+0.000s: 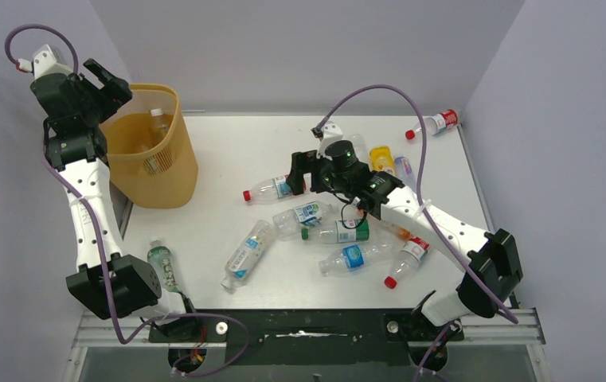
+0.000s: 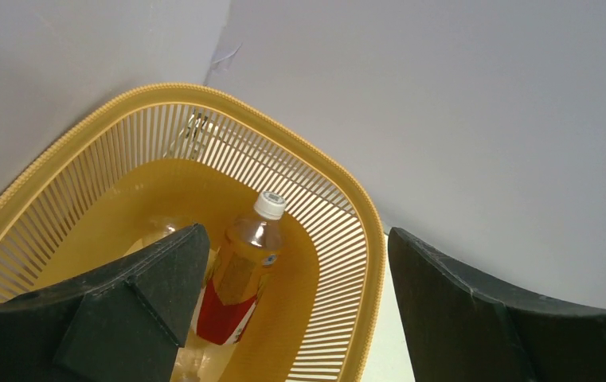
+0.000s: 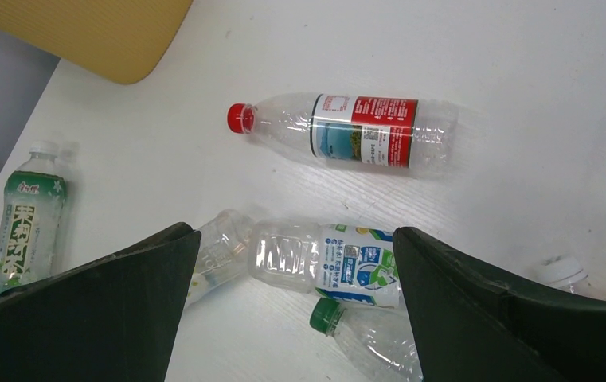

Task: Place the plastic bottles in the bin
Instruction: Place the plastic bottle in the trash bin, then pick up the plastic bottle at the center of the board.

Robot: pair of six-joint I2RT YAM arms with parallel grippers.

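Note:
The yellow-orange bin (image 1: 152, 151) stands at the table's far left. My left gripper (image 1: 110, 83) is open and empty above its left rim. In the left wrist view (image 2: 298, 239) it looks down into the bin (image 2: 367, 239), where an amber bottle with a red label (image 2: 240, 278) lies. My right gripper (image 1: 298, 171) is open and empty above the middle of the table. Below it (image 3: 295, 235) lie a red-capped bottle (image 3: 347, 131), a blue-and-green labelled bottle (image 3: 339, 263) and a green-capped bottle (image 3: 347, 326). Several more bottles lie around (image 1: 351, 257).
A red-labelled bottle (image 1: 435, 125) lies at the far right corner. A green-labelled bottle (image 1: 162, 267) lies by the left arm's base. Orange and yellow bottles (image 1: 381, 157) lie behind the right arm. Grey walls enclose the table on three sides.

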